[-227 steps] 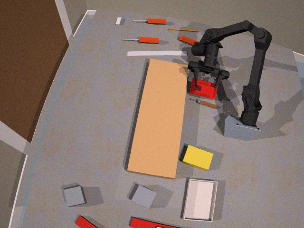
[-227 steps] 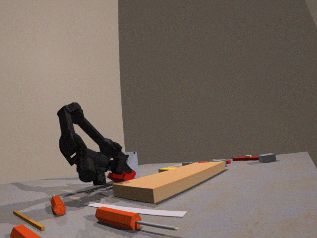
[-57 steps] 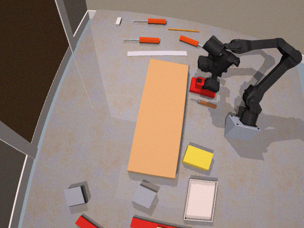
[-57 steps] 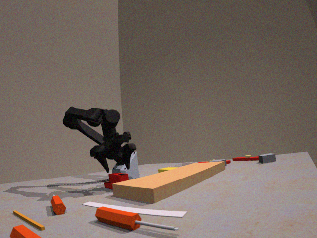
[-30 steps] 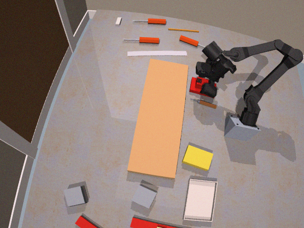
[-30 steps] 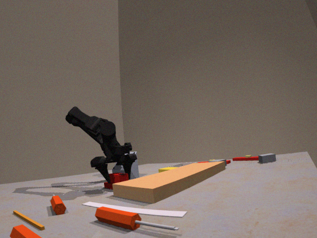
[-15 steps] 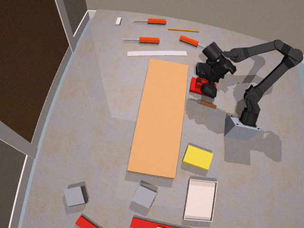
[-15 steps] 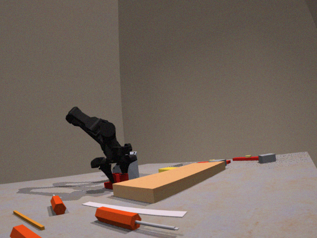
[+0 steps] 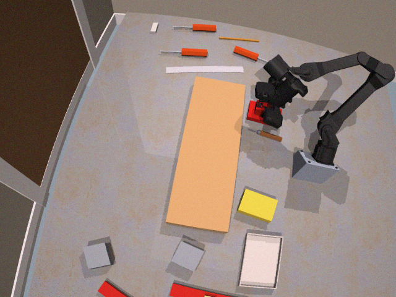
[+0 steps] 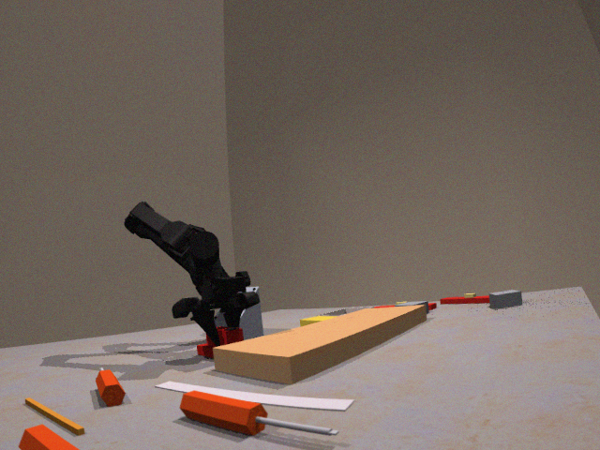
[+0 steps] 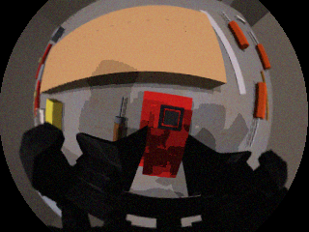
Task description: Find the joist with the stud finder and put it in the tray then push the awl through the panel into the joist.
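The red stud finder (image 9: 253, 116) (image 10: 205, 350) (image 11: 154, 101) lies on the table just beside the panel's long edge, a dark square on its top. My gripper (image 9: 265, 110) (image 10: 225, 335) (image 11: 164, 130) is shut on the stud finder, one fingertip against each side of its raised part. The awl (image 9: 270, 135) (image 11: 119, 130) with a brown handle lies next to the stud finder, its tip toward the panel. The orange-tan floor panel (image 9: 208, 150) (image 10: 309, 339) (image 11: 135, 43) shows no visible hole. The white tray (image 9: 265, 235) is empty. The joist is hidden.
A yellow block (image 9: 257, 205) (image 10: 315, 321) (image 11: 54, 113) lies between awl and tray. A white strip (image 9: 204, 69), orange screwdrivers (image 9: 194, 52) and a thin orange stick (image 9: 239, 39) lie past the panel's far end. Grey blocks (image 9: 187, 255) (image 9: 97, 255) and red bars (image 9: 189, 290) lie near the tray's end.
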You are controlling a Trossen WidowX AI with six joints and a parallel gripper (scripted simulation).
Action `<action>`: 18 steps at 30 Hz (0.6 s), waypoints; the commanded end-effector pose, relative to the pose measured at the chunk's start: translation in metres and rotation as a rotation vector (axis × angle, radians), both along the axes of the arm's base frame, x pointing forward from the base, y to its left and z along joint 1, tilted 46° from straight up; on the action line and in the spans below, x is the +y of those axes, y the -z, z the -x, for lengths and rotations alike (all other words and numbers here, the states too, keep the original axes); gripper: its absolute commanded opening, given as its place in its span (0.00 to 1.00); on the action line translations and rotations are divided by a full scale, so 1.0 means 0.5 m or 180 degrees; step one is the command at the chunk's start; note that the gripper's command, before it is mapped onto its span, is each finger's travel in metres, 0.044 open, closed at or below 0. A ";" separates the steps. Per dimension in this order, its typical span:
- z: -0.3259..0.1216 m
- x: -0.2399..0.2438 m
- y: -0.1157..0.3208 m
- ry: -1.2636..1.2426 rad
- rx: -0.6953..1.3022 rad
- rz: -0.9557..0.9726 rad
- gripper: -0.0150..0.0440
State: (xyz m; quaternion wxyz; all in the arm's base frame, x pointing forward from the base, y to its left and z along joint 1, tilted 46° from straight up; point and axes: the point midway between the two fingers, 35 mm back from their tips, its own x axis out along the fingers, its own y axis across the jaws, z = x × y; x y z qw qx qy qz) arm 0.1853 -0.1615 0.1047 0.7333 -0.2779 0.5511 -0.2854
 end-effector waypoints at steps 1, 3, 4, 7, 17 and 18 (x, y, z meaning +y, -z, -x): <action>-0.001 0.003 -0.001 -0.0006 0.0009 -0.0006 0.43; -0.004 0.009 -0.005 -0.0003 0.0011 -0.0021 0.34; -0.005 0.014 -0.008 -0.0001 0.0012 -0.0032 0.29; -0.010 0.031 -0.021 0.0007 0.0017 -0.0064 0.25; -0.017 0.089 -0.069 0.0020 0.0035 -0.0099 0.25; -0.017 0.095 -0.075 0.0020 0.0035 -0.0097 0.25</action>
